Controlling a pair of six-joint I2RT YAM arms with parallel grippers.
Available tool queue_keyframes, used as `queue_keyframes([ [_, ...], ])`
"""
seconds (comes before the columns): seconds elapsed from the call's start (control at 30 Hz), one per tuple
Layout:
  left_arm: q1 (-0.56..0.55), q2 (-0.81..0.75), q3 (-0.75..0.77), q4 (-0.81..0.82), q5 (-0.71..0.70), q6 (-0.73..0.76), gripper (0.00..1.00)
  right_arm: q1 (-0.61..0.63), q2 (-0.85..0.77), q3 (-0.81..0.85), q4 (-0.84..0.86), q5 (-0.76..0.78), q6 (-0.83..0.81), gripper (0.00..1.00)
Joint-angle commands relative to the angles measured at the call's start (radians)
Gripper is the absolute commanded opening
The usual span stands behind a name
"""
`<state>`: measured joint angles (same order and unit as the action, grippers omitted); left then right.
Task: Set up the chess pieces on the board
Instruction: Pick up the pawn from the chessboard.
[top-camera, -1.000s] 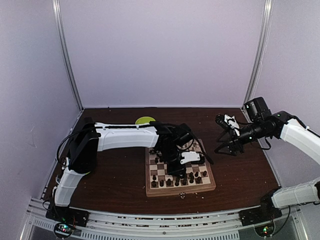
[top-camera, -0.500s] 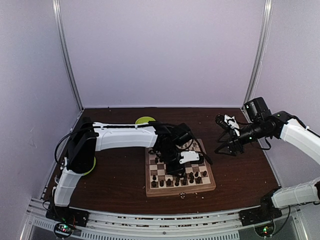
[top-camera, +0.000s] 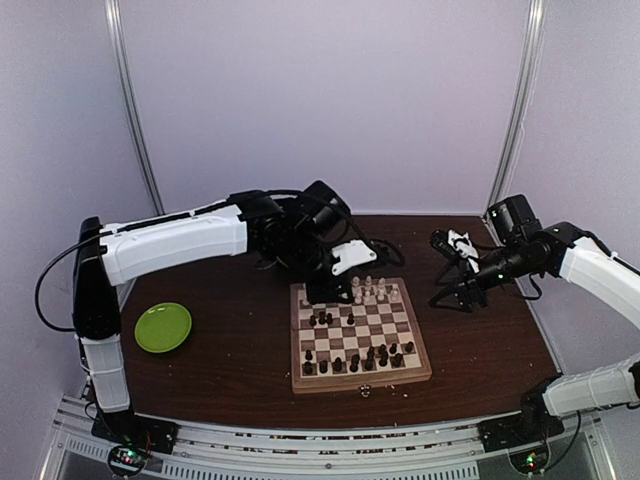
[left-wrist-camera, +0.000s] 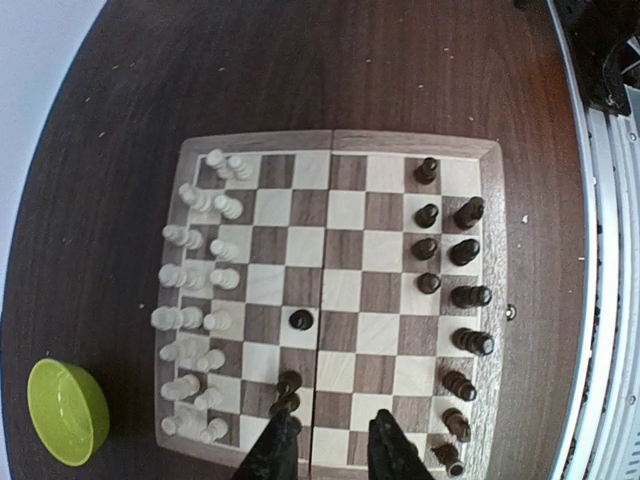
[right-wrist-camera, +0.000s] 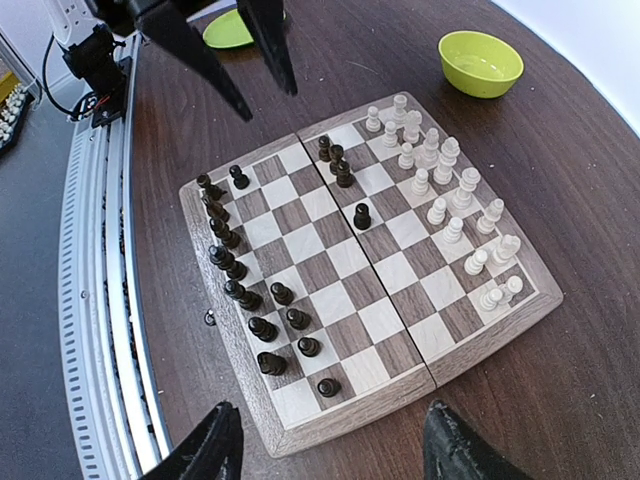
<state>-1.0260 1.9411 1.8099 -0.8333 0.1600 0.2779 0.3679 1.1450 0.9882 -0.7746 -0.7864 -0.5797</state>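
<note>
Since the earlier view the left end effector (left-wrist-camera: 330, 455) has risen clear of the middle of the board (top-camera: 360, 384) and drawn back a little, uncovering the green plate (top-camera: 163, 327) on the worktop (top-camera: 230, 380). Its fingers point down, stand somewhat apart and hold nothing; board squares show between them. Behind it the wrist bends down from a forearm stretched level from left to right, and the upper link rises nearly upright from the near-left base. The right end effector (top-camera: 441, 270) is unchanged: spread wide and empty, held in the air off the board's far-right side, fingers pointing left; its forearm runs back to a folded elbow at the right. The board lies flat at mid-worktop, turned slightly out of square with the near edge, its centre seam running left to right. The cream-white chess pieces (left-wrist-camera: 165, 318) stand in two ranks along the far side; the dark chess pieces (left-wrist-camera: 464, 251) occupy the two near ranks, with gaps. A single dark piece (left-wrist-camera: 300, 320) and a group of three dark pieces (left-wrist-camera: 288, 385) stand on middle squares in the left half. The green bowl (left-wrist-camera: 65, 410) sits on the worktop just beyond the far-left corner.
</note>
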Motion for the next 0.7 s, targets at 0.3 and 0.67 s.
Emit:
queue_keyframes([
  [0.3, 0.275, -0.325, -0.108, 0.117, -0.131, -0.178, 0.33, 0.017, 0.132, 0.157, -0.062, 0.044, -0.006, 0.58],
  [0.67, 0.483, -0.611, -0.553, 0.587, -0.128, -0.287, 0.5, 0.188, 0.492, 0.532, -0.212, 0.213, 0.03, 0.51],
])
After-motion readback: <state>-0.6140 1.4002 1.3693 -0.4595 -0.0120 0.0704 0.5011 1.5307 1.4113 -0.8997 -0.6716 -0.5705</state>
